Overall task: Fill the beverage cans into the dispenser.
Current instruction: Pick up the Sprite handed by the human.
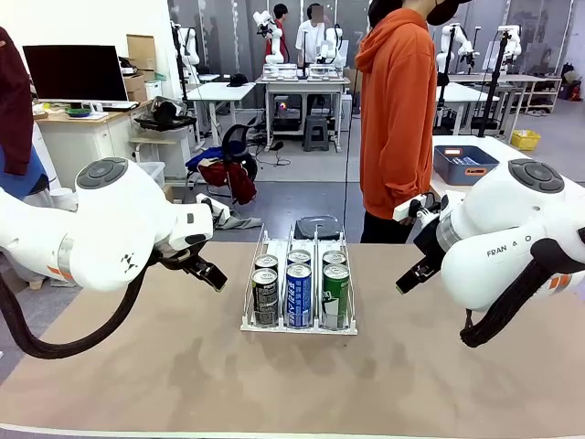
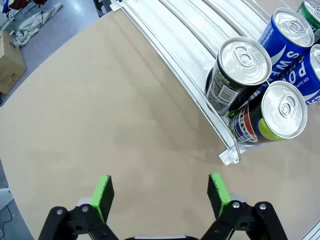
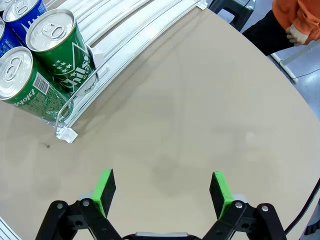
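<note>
The dispenser (image 1: 251, 322) stands mid-table, a clear-and-white rack with three lanes. Its front row holds a dark can (image 1: 265, 297), a blue can (image 1: 299, 295) and a green can (image 1: 335, 296), each with another can behind it. My left gripper (image 1: 208, 273) hovers left of the rack and is open and empty. In the left wrist view that gripper (image 2: 160, 194) spreads over bare table, with dark cans (image 2: 240, 70) and a blue can (image 2: 287, 35) up right. My right gripper (image 1: 409, 279) hangs right of the rack, also open. Two green cans (image 3: 60, 45) and the rack's rails (image 3: 125, 25) lie above the right gripper (image 3: 162, 192).
A person in an orange hoodie (image 1: 398, 119) stands at the far edge, right of centre. A dark object (image 1: 317, 226) sits just behind the rack. A blue bin (image 1: 464, 165) rests on another table behind. Bare tan tabletop (image 1: 292, 384) stretches in front of the rack.
</note>
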You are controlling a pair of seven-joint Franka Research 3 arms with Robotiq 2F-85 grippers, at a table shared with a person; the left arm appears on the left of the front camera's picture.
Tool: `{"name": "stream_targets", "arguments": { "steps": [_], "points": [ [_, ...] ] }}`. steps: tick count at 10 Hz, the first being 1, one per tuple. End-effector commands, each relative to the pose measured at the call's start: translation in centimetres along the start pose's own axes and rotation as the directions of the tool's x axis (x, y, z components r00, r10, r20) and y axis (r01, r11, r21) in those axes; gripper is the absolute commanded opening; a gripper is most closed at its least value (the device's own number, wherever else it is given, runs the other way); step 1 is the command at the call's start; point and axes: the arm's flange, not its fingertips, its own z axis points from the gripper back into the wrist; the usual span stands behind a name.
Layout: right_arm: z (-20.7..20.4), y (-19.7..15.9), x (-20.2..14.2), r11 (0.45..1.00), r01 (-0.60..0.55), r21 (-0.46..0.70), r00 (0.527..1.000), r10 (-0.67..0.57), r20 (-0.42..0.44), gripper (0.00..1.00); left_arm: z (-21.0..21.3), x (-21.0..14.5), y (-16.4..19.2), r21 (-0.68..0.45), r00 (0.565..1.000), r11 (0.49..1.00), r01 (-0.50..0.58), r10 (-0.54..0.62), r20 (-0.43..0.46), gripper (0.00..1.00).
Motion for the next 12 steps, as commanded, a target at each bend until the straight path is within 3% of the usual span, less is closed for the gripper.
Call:
{"name": "stream_targets", "arguments": {
  "steps": [1, 3, 5, 6, 8, 10, 12],
  "points": [
    [0.0, 0.0, 0.0, 1.0, 0.001, 0.0, 1.0, -0.001, 0.0, 1.0, 0.0, 0.0, 0.2, 0.001, 1.0, 1.0, -0.004, 0.004, 0.0, 1.0],
    [0.0, 0.0, 0.0, 1.0, 0.0, 0.0, 1.0, 0.0, 0.0, 1.0, 0.0, 0.0, 0.0, 0.0, 1.0, 1.0, 0.0, 0.0, 0.0, 1.0],
    [2.6, 0.2, 0.9, 0.977, -0.094, 0.191, 0.995, 0.085, 0.056, 1.0, 1.8, 1.4, -1.2, -0.177, 0.998, 0.984, -0.014, 0.003, -0.061, 1.0],
    [3.1, 0.7, 1.6, 0.964, -0.099, 0.246, 0.993, 0.081, 0.08, 1.0, 2.7, 2.3, 0.2, -0.249, 0.997, 0.968, 0.024, -0.042, -0.069, 1.0],
    [5.1, -1.0, 3.3, 0.906, -0.154, 0.395, 0.986, 0.114, 0.123, 1.0, 5.9, 4.3, 1.5, -0.423, 0.996, 0.905, 0.043, -0.071, -0.052, 1.0],
    [8.9, -2.8, 5.2, 0.875, -0.206, 0.438, 0.978, 0.166, 0.128, 1.0, 10.7, 5.1, 3.1, -0.505, 0.989, 0.856, 0.11, -0.147, -0.033, 1.0],
    [13.2, -6.3, 6.9, 0.849, -0.229, 0.477, 0.969, 0.154, 0.192, 1.0, 14.7, 6.3, 5.5, -0.567, 0.979, 0.802, 0.189, -0.196, 0.049, 1.0]
  ]
}}
